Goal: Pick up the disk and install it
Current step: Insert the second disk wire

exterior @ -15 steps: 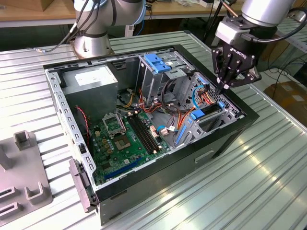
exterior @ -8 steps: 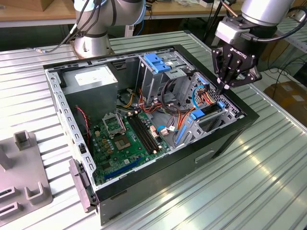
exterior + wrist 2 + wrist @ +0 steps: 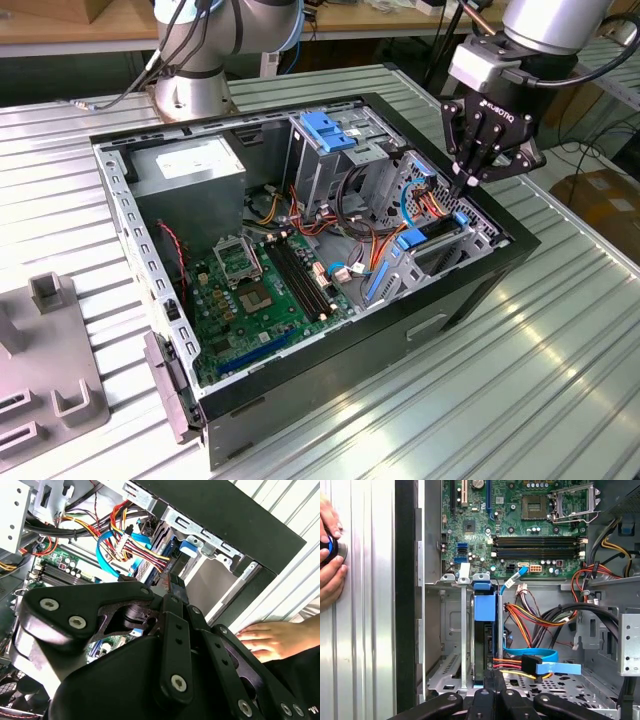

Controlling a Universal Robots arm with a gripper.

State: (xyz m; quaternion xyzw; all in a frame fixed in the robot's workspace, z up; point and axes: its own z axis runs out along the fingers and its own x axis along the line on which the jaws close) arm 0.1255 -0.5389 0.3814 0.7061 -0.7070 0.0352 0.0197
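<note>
"One step looks nearly finished, doesn't it? Where's the disk?"

"Standing on edge in the drive bay of the computer case (image 3: pixel 480 290), straight beyond the fingertips in the first wrist view. Its blue carrier (image 3: pixel 485 607) is at the end farthest from the hand (image 3: pixel 492 680)."

"And the hand itself?"

"Narrow: the fingers are drawn together with no gap showing and nothing between them. In the exterior view the hand (image 3: pixel 468 183) points down into the bay, its tips at the disk's near edge. I read it as pressing the disk in, not carrying it."

"What does finishing call for?"

"My judgement: a straight push along the rails, keeping off the cables (image 3: pixel 530 620) bunched just beside the hand. I cannot tell whether the disk is fully seated."

"The surface?"

"Ribbed metal (image 3: pixel 500 400), with the open case lying on it and the motherboard (image 3: pixel 260 290) exposed. A grey fixture (image 3: pixel 50 400) sits well away from the hand."

"The room?"

"Another arm's base (image 3: pixel 195 60) stands beyond the case, and a cardboard box (image 3: pixel 600 200) sits off the surface. A person's fingers (image 3: pixel 332 572) rest on the surface outside the case wall."
</note>
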